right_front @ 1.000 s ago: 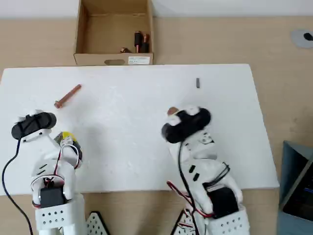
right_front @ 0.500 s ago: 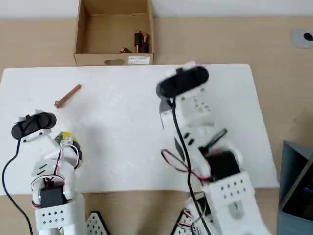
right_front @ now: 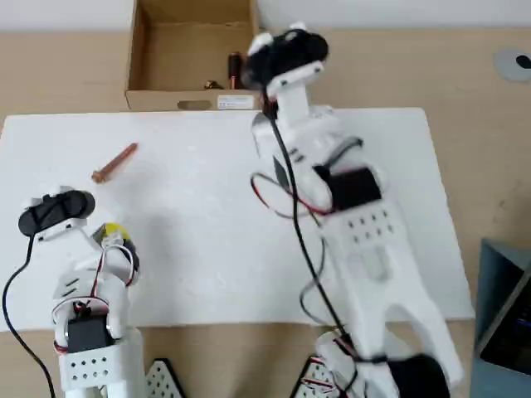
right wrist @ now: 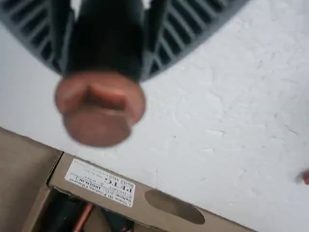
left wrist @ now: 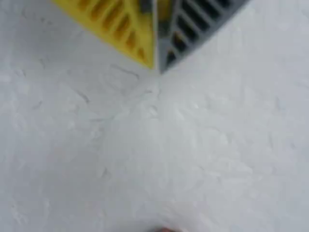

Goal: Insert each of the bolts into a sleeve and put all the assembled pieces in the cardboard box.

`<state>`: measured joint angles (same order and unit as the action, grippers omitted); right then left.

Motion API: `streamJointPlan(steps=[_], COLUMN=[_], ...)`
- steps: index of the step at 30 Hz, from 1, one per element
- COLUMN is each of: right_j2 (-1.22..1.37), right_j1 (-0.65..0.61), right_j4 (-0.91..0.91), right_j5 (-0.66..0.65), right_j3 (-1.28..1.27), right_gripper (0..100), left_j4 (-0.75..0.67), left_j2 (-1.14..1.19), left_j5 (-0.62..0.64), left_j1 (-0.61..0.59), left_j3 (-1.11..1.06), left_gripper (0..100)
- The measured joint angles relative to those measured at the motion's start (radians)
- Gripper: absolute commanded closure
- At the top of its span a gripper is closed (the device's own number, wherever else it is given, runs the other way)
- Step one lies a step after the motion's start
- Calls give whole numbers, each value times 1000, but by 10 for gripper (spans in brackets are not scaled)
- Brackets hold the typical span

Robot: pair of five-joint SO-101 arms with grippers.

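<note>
The right gripper (right wrist: 105, 65) is seen clamped across the black sleeve (right wrist: 106, 34) of an assembled piece, with the copper bolt head (right wrist: 99, 108) protruding past the fingertips; it is held over the far edge of the board (right wrist: 231, 121), just beside the near wall of the box (right wrist: 159, 205). The left gripper (left wrist: 157, 62) is closed on nothing over the board. The piece is judged light, rigid and smooth, with the bolt liable to slide out if tipped, so the grip is best kept mid-sleeve. The loose bolt (right_front: 115, 162), lying well apart on the board, is judged stiff and prone to rolling, and is best taken across its shank.
</note>
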<state>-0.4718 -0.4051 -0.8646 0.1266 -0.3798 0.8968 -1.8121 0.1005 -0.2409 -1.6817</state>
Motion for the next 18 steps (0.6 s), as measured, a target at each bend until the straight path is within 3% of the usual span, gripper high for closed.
streamJointPlan(steps=[18], right_j2=[664], right_j1=[-3], right_j4=[38], right_j5=[0], right_j3=[695], right_gripper=[988], left_j4=[0], left_j2=[0], left_j5=[0], left_j1=[0], left_j3=[0], left_gripper=[995])
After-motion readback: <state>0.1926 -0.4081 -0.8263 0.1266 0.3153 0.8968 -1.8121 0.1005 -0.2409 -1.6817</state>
